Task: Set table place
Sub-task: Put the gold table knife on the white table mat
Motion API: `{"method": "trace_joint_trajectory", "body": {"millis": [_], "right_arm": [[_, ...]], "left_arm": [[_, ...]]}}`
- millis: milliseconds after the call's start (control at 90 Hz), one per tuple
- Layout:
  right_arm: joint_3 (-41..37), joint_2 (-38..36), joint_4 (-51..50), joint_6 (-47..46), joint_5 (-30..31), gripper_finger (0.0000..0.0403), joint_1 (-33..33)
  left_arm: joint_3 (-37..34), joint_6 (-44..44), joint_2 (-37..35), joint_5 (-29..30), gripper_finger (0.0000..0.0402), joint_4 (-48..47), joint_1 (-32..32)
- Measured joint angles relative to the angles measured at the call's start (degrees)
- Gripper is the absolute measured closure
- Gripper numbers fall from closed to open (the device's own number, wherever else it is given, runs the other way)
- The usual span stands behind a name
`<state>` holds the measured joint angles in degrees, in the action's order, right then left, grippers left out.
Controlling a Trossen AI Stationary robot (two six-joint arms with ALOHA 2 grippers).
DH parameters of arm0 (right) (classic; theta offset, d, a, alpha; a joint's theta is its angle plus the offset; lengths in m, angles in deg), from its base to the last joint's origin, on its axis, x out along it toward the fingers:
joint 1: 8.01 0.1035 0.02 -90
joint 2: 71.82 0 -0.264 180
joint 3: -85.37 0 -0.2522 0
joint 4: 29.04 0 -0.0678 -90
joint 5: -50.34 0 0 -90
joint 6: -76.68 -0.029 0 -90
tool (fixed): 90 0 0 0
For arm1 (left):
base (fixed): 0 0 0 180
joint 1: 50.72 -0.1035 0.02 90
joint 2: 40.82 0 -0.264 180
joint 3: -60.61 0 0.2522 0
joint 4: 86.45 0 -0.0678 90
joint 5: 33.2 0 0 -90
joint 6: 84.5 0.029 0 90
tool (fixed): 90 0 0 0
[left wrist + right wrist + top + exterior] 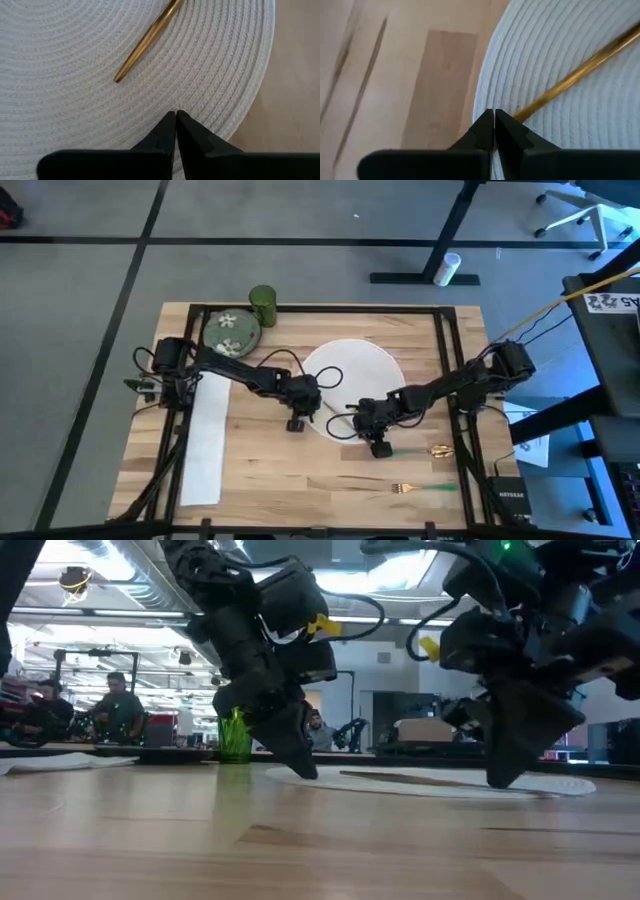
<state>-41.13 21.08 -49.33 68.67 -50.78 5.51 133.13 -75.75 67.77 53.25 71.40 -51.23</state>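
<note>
Closest to your low camera runs the large light-wood butcher-block table, edged with thin black rails, with both arms reaching down onto it. Your left gripper has its fingers pressed together with nothing between them, tips poised over the rim of the round white woven placemat at the table's middle. On that mat, just beyond those tips, lies a slim gold utensil handle. Your right gripper sits at the mat's near edge, its fingers closed and empty beside the gold handle, which slants away across the weave.

Look to the far left corner: a green floral plate lies there with a dark green cylindrical cup just beside it. A long white folded cloth napkin stretches along the left side. Near the right front, a gold spoon with a green handle and a gold fork with a green handle lie apart on bare wood.
</note>
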Motion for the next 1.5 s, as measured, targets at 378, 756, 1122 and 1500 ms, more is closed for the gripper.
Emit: {"method": "trace_joint_trajectory", "body": {"millis": [378,756,1122,1500], "right_arm": [[0.0,-0.55,-2.24,-0.72,1.75,0.04,0.0],[0.0,-3.69,-6.44,-0.7,5.68,0.04,-0.04],[-0.02,-4.11,-5.12,-0.74,0.79,0.04,0.02],[-0.02,-3.82,-7.15,-1.27,-0.99,0.04,0.02]], "left_arm": [[0.07,0.0,0.0,0.01,0.0401,-0.99,0.04],[0.04,0.57,-0.07,-0.3,0.0401,-1.63,0.12],[0.04,0.61,-0.07,-0.61,0.0402,-1.76,0.15],[0.02,0.61,-0.07,-0.69,0.0402,-1.74,0.15]]}}
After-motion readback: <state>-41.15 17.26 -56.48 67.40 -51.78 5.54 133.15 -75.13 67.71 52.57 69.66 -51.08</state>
